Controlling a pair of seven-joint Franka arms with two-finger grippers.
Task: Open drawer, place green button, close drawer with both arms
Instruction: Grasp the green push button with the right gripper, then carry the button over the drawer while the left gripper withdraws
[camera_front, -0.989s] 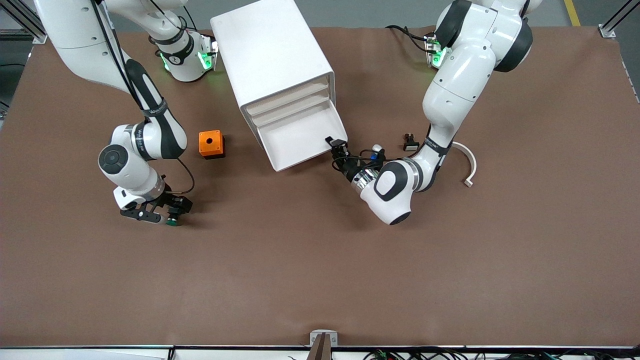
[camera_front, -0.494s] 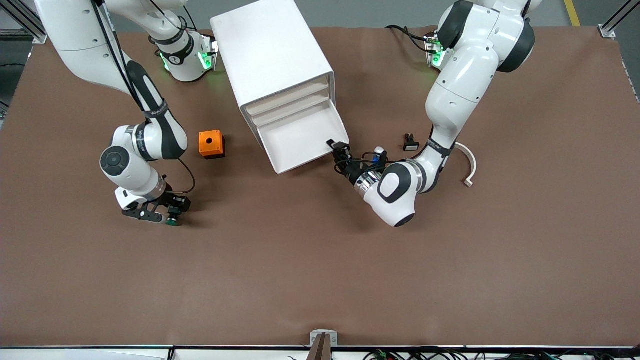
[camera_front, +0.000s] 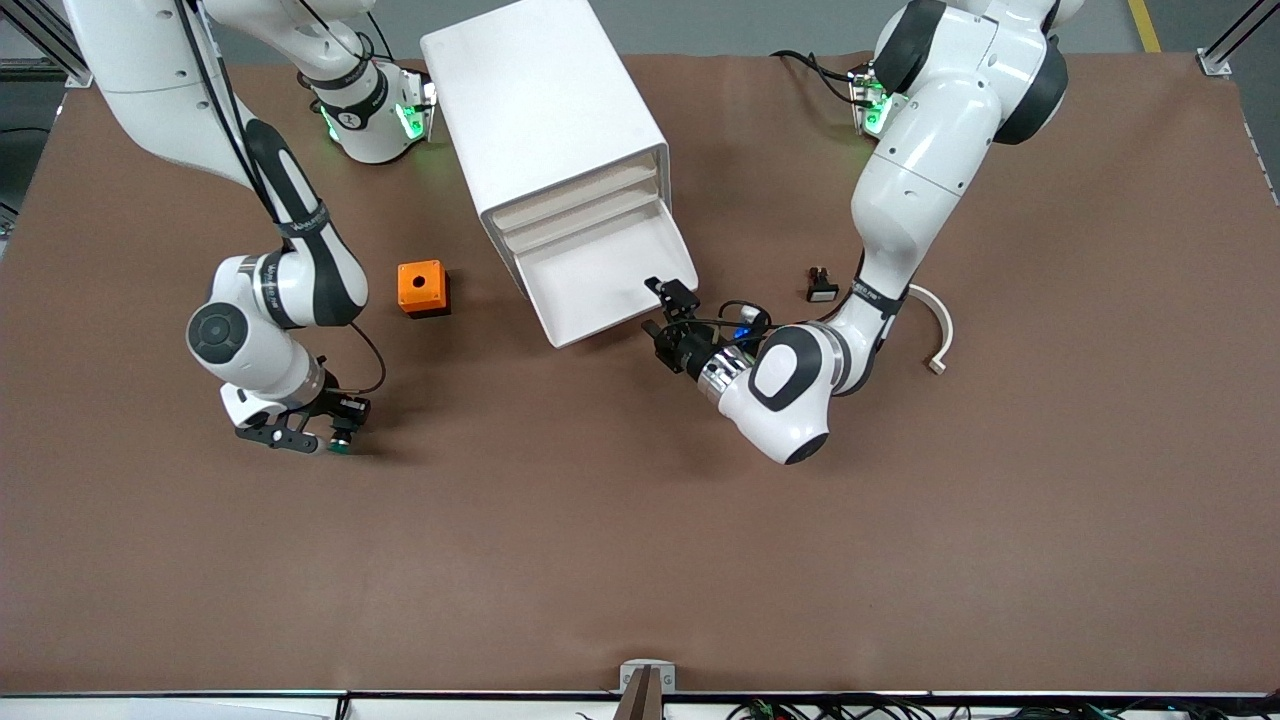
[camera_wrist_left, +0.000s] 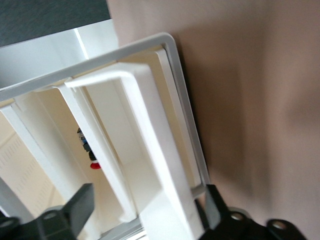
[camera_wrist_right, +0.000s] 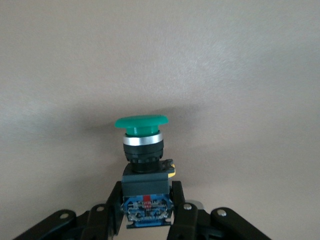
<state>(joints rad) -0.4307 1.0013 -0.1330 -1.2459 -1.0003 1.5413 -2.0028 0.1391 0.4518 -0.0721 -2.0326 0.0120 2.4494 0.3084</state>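
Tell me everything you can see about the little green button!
The button has a round green cap like a mushroom top, a shiny silver ring under it, then a black body with a blue base and a bit of yellow. It looks like plastic. The right gripper is shut on its base, fingers pressing both sides. It sits low over the brown table, nearer the front camera than the orange box.

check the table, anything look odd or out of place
Nothing looks spilled or broken. The white cabinet sits at a slant on the table, its lowest drawer pulled out with the open left gripper at its corner. The right gripper is shut on the green button.
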